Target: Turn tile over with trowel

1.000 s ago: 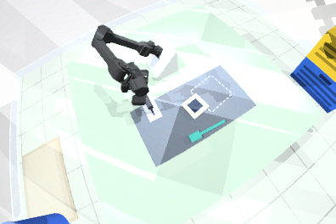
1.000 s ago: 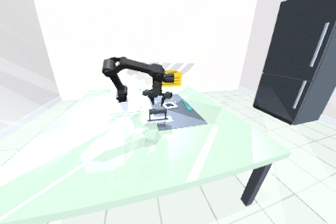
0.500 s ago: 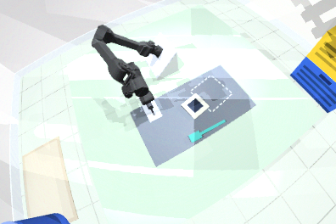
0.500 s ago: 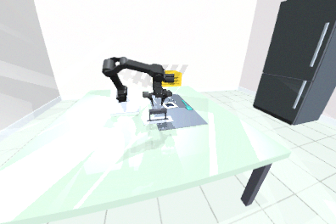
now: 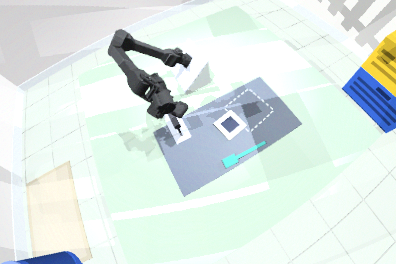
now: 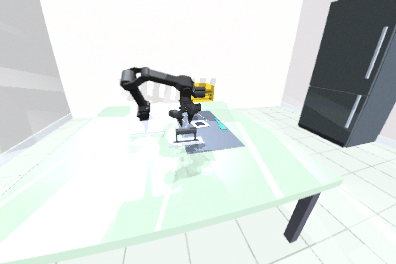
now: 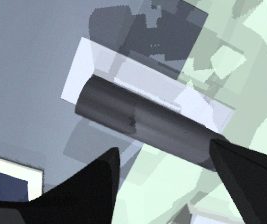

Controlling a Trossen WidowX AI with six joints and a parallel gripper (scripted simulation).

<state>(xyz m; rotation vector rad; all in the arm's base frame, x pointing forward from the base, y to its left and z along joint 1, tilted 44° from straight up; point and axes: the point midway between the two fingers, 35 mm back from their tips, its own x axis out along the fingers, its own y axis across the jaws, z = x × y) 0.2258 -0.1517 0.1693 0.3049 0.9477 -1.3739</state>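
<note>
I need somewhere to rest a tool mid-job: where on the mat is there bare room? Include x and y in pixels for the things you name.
The mat (image 5: 187, 178) (image 6: 220, 141) (image 7: 24, 90) offers room between the black-handled plate (image 5: 176, 125) (image 6: 186, 130) (image 7: 149, 120) and the teal tool (image 5: 230, 160) (image 6: 220, 124). It's tight where the tile (image 5: 230, 124) (image 6: 200, 124) (image 7: 9, 185) meets the dashed outline (image 5: 272, 110), and under the pincer (image 5: 172, 113) (image 6: 185, 117) (image 7: 164, 149).

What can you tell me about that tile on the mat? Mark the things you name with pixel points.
The tile (image 5: 230, 124) (image 6: 200, 123) (image 7: 11, 185) is square, thin-looking and white, with a dark blue square in its middle, so its marked side faces up. It lies flat on the grey-blue mat (image 5: 200, 166) (image 6: 220, 141) (image 7: 24, 90), mostly outside the dashed outline (image 5: 262, 99), at its edge. I can't tell its material.
</note>
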